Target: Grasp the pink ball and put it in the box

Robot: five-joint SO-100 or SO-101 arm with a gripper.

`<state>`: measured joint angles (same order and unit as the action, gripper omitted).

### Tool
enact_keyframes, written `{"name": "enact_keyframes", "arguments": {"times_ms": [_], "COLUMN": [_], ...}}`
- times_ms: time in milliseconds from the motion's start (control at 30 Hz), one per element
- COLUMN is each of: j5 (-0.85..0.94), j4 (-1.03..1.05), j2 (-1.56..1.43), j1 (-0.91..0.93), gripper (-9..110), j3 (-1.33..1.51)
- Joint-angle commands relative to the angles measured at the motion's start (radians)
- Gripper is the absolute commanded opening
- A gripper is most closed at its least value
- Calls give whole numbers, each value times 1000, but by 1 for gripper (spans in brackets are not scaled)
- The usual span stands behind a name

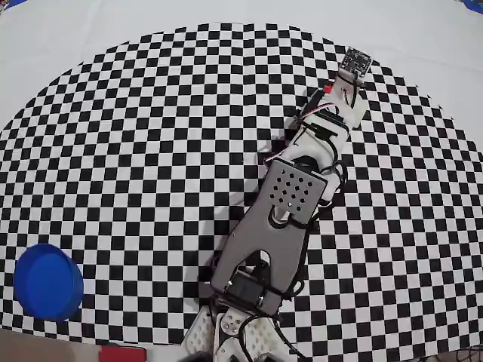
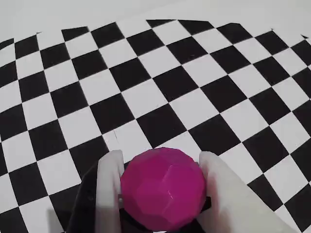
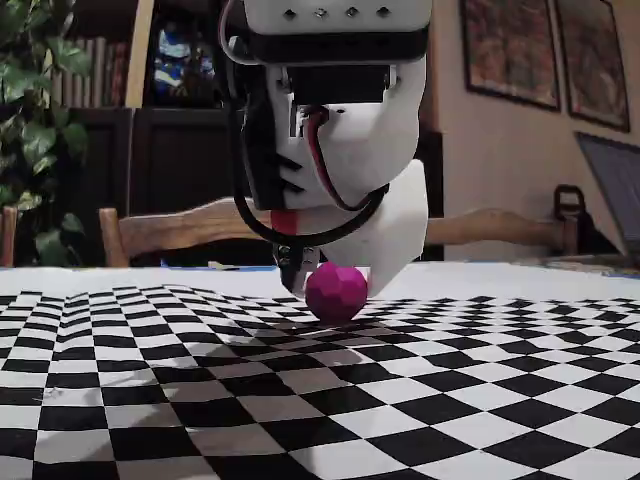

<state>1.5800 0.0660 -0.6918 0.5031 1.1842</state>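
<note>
The pink faceted ball (image 2: 163, 189) sits between my gripper's (image 2: 160, 160) two white fingers (image 2: 109, 184), which press on both of its sides. In the fixed view the ball (image 3: 336, 291) is at or just above the checkered cloth, under my gripper (image 3: 325, 275). The box is a round blue container (image 1: 47, 281) at the lower left of the overhead view, far from my arm (image 1: 290, 192). In the overhead view the arm reaches to the upper right and hides the ball and the jaws.
A black-and-white checkered cloth (image 1: 151, 136) covers the table. A small red object (image 1: 121, 353) lies at the bottom edge of the overhead view. A chair back (image 3: 170, 228) and a laptop (image 3: 610, 190) stand behind the table in the fixed view.
</note>
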Motion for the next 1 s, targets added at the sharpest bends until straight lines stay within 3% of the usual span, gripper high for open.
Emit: {"name": "enact_keyframes", "arguments": {"times_ms": [0,967], "j5": [8,-2], "j4": [6,29], "j2": [-41,-256], "j1": [6,8], "gripper": [0,0], "j3": [-35,107]}}
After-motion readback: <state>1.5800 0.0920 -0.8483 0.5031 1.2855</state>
